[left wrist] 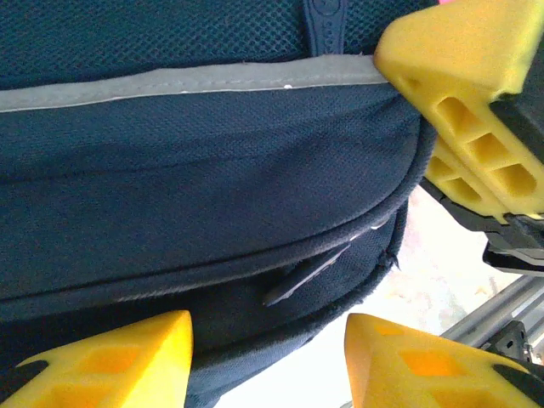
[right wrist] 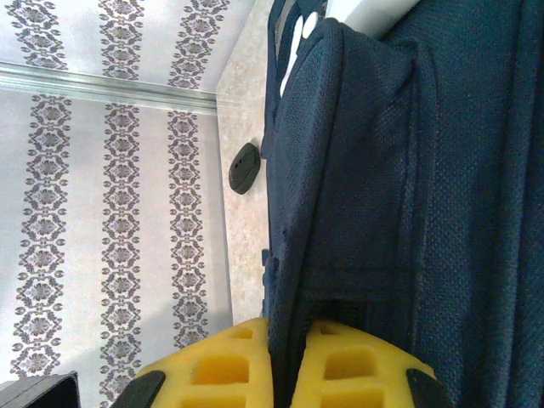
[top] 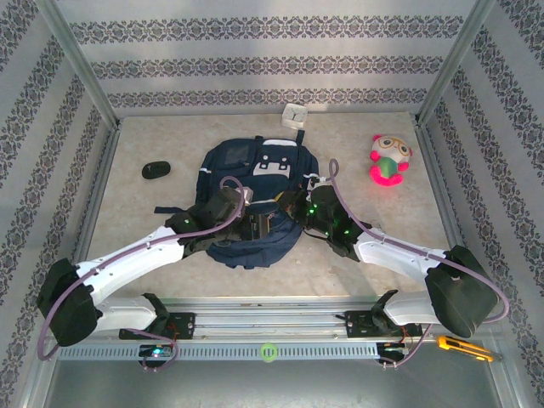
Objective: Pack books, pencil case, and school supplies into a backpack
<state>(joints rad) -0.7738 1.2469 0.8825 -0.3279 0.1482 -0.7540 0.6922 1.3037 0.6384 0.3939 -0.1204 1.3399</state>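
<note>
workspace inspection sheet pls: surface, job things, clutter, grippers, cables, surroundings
surface: beige table, backpack lying mid-table
job's things: backpack
clutter: white clock-like box at the far edge behind the backpack; black oval left; plush right; green ring and yellow tool on the near ledge
grippers: left gripper open at backpack's edge; right gripper shut on backpack fabric
cables: purple cables loop above the backpack
surroundings: patterned walls, metal frame
</note>
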